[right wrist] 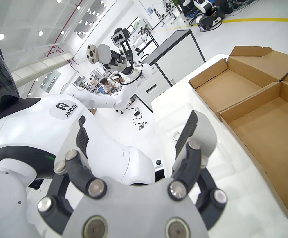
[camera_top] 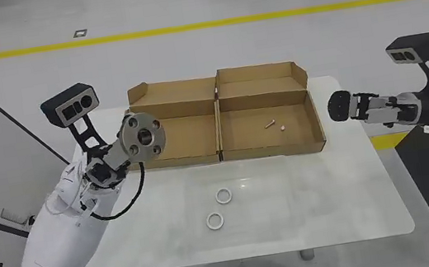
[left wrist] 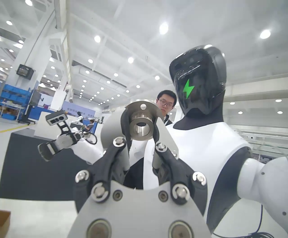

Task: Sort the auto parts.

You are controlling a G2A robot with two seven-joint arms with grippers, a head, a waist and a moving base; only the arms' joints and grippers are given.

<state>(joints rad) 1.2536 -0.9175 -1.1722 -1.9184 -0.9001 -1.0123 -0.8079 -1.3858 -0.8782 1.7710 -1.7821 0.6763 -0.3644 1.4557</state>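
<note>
Nearest the robot, a small white ring (camera_top: 213, 221) and a second white ring (camera_top: 223, 195) lie flat on the white desk (camera_top: 334, 207), in front of the brown cardboard double tray (camera_top: 220, 128). They look light and thin, best pinched across the rim. Raised above the tray's left front corner, the left hand (left wrist: 141, 129) pinches a grey metal flange (camera_top: 144, 137) by its hub. It is probably heavy, rigid and smooth, so a firm hub grip suits it. Off the tray's right end, the right hand (right wrist: 135, 135) is spread and holds nothing. A small screw (camera_top: 270, 123) lies in the tray's right half.
</note>
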